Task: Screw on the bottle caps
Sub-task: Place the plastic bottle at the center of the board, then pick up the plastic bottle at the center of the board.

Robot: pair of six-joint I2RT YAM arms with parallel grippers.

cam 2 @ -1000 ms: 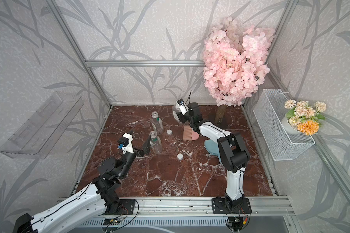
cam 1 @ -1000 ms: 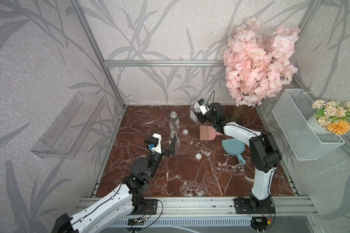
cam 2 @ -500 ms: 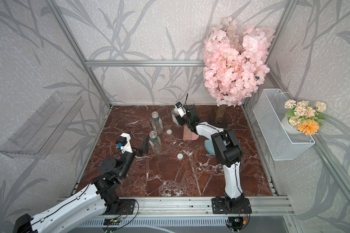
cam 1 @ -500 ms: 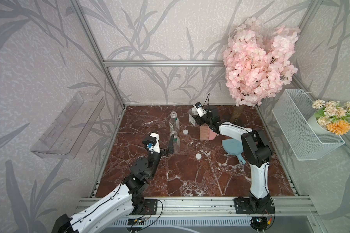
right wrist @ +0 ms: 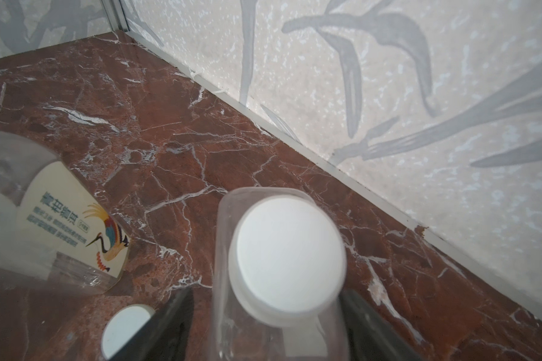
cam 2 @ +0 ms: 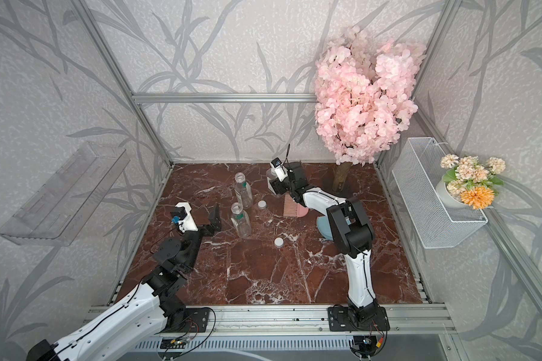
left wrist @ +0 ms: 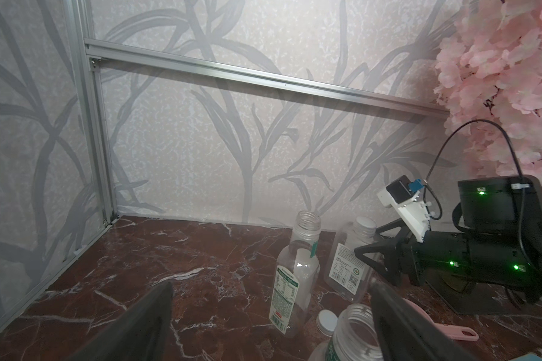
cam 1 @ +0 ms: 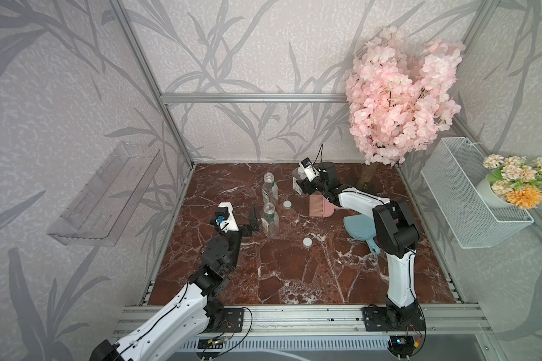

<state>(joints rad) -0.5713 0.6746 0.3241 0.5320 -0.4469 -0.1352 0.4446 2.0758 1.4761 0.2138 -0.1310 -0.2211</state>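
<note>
Two round clear bottles stand uncapped left of centre in both top views, the far one (cam 1: 269,187) (cam 2: 243,190) and the near one (cam 1: 270,218) (cam 2: 240,220). Two white caps lie loose on the table, one (cam 1: 287,204) beside the far bottle and one (cam 1: 307,241) nearer the front. At the back, the squarer bottle (cam 1: 296,181) (left wrist: 347,259) wears a white cap (right wrist: 286,253) (left wrist: 366,225). My right gripper (right wrist: 265,300) (cam 1: 301,184) is open, its jaws on either side of that cap with gaps. My left gripper (left wrist: 269,312) (cam 1: 251,223) is open just left of the near bottle (left wrist: 354,334).
A pink comb (cam 1: 321,206) and a blue paddle (cam 1: 360,228) lie under my right arm. The pink blossom tree (cam 1: 397,109) stands in the back right corner. A wire basket (cam 1: 469,193) hangs on the right wall, a clear shelf (cam 1: 107,193) on the left wall.
My right gripper's jaws have opened off the cap on the squarer bottle, and that arm's elbow has swung left. The left arm has moved left, away from the near bottle.
</note>
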